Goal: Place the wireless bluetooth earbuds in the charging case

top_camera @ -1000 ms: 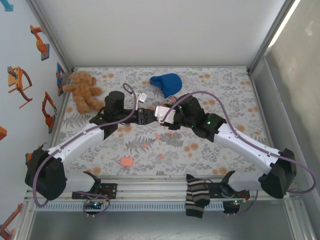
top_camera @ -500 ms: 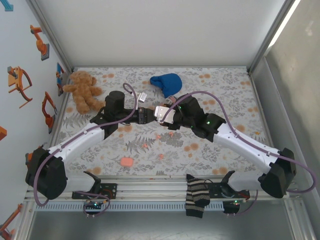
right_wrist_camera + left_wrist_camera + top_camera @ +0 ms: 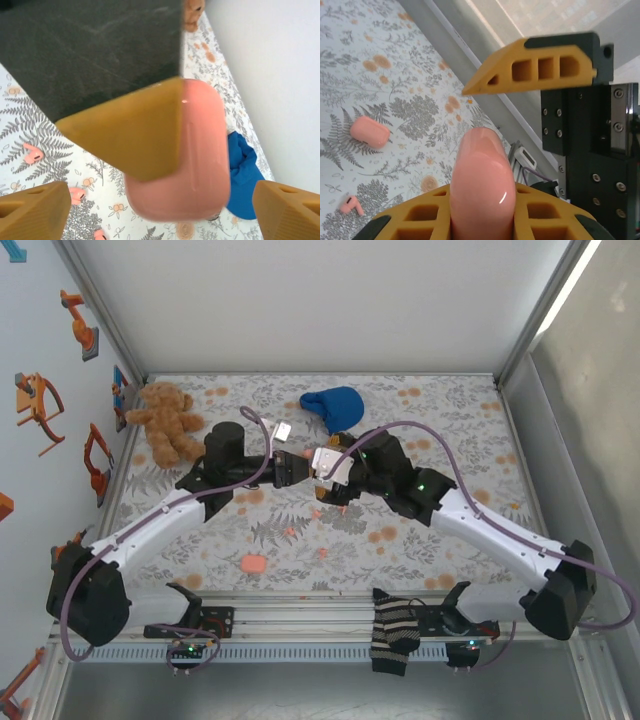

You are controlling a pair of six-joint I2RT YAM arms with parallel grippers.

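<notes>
My left gripper (image 3: 482, 202) is shut on a salmon-pink charging case (image 3: 482, 165), its yellow fingers (image 3: 415, 220) pressed to both sides, well above the table. From above, the case (image 3: 202, 165) hangs between the wide-open fingers (image 3: 30, 210) of my right gripper (image 3: 161, 200), which touch nothing. One right finger (image 3: 535, 65) hovers just past the case's end with a gap. Both grippers (image 3: 297, 469) (image 3: 320, 466) meet mid-table. Tiny coral-pink earbuds (image 3: 32, 154) (image 3: 76, 194) (image 3: 351, 205) (image 3: 290, 531) lie loose on the floral cloth below.
A second pink case (image 3: 252, 564) (image 3: 369, 134) lies near the front. A teddy bear (image 3: 165, 420) sits at the back left and a blue cloth (image 3: 335, 408) (image 3: 242, 175) behind the grippers. A striped sock (image 3: 393, 632) hangs over the front rail.
Both grippers have barely moved, the case still held. The left arm's elbow has shifted slightly left.
</notes>
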